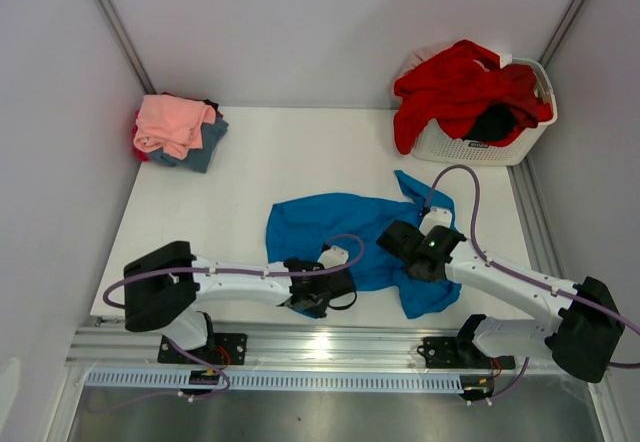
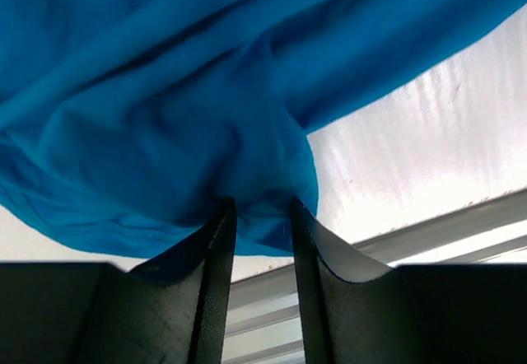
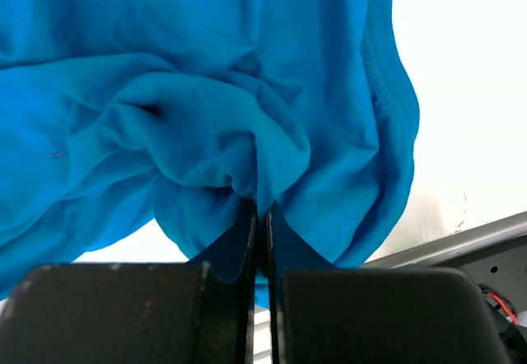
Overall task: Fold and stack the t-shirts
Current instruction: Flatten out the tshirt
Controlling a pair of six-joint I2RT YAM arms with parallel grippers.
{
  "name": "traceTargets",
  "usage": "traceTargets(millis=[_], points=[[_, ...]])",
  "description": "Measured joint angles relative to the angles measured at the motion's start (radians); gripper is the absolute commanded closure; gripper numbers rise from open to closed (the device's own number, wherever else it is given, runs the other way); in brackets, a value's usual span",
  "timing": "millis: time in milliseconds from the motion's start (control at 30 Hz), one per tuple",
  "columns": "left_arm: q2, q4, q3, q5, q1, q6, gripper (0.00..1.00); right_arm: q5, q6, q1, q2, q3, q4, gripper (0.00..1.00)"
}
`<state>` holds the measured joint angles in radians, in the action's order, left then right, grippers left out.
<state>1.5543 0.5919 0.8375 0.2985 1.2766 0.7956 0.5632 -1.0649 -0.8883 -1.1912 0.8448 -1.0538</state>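
Note:
The bright blue t-shirt lies crumpled at the middle front of the table. My left gripper is at its near edge, and its jaws stand narrowly apart with a bunch of the blue cloth between the tips, not yet pinched. My right gripper is on the shirt's right side, shut tight on a fold of the cloth at its tips. A stack with a salmon pink t-shirt on top of a slate blue one sits at the far left. A red t-shirt and a black one lie in the basket.
The white slatted basket stands at the far right corner. The table's front edge and a metal rail run just below both grippers. Grey walls close in the left and right sides.

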Motion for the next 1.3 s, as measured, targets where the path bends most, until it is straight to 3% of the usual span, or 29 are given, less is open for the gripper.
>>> traceTargets(millis=[33, 67, 300, 467, 600, 733, 1000, 1300], points=[[0.010, 0.004, 0.011, 0.007, 0.003, 0.002, 0.74, 0.001, 0.000, 0.000, 0.001, 0.000, 0.000, 1.00], [0.021, 0.009, 0.021, 0.013, 0.005, 0.008, 0.99, 0.001, 0.000, 0.000, 0.002, 0.000, 0.000, 1.00], [0.040, 0.051, 0.045, 0.044, 0.008, 0.028, 0.99, 0.011, -0.001, 0.000, 0.008, 0.000, -0.003, 1.00], [0.011, 0.190, 0.046, 0.081, 0.008, 0.089, 0.99, 0.028, -0.016, 0.013, 0.008, 0.000, -0.015, 1.00], [-0.071, 0.365, 0.053, 0.119, -0.008, 0.192, 0.99, 0.035, -0.036, 0.042, 0.008, 0.000, -0.029, 1.00], [-0.203, 0.517, 0.038, 0.126, -0.093, 0.303, 0.99, 0.042, -0.053, 0.066, 0.008, 0.000, -0.045, 1.00], [-0.522, 0.662, -0.027, 0.105, -0.181, 0.434, 0.99, 0.040, -0.067, 0.081, 0.008, 0.000, -0.077, 1.00], [-0.511, 0.684, -0.033, 0.060, -0.186, 0.557, 0.99, 0.019, -0.067, 0.087, 0.008, 0.000, -0.097, 1.00]])
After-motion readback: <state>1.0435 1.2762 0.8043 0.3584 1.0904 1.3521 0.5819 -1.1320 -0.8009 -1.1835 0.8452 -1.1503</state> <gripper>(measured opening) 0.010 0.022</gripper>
